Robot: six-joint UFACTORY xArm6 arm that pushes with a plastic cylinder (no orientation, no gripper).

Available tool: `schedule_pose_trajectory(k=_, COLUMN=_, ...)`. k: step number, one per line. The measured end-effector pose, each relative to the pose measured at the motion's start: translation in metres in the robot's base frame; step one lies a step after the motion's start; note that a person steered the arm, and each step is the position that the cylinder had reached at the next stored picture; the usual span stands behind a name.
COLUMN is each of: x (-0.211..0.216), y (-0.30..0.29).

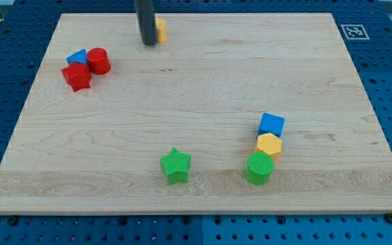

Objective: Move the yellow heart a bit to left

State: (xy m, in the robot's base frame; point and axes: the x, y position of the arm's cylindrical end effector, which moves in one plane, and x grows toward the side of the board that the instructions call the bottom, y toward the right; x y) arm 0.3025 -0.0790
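- Rod-wise, my tip [149, 43] sits at the view's top, bare, gripping nothing, touching the yellow heart's left side.
- That small yellow plastic heart block [160, 29] is mostly hidden behind the rod.
- Probably light, rigid, slippery on wood; push its right flank.

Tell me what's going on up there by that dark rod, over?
My tip at the view's top, against the left side of the yellow heart, which is mostly hidden behind the rod. Nothing else close; red and blue blocks sit further left.
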Motion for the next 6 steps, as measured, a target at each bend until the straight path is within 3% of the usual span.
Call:
schedule_pose_trajectory(k=1, x=0.032, y=0.057)
schedule_pose_trajectory(k=2, x=-0.015, y=0.075)
schedule_pose_trajectory(k=3, x=-0.030, y=0.074)
schedule_pose_trajectory(k=6, x=-0.058, y=-0.034)
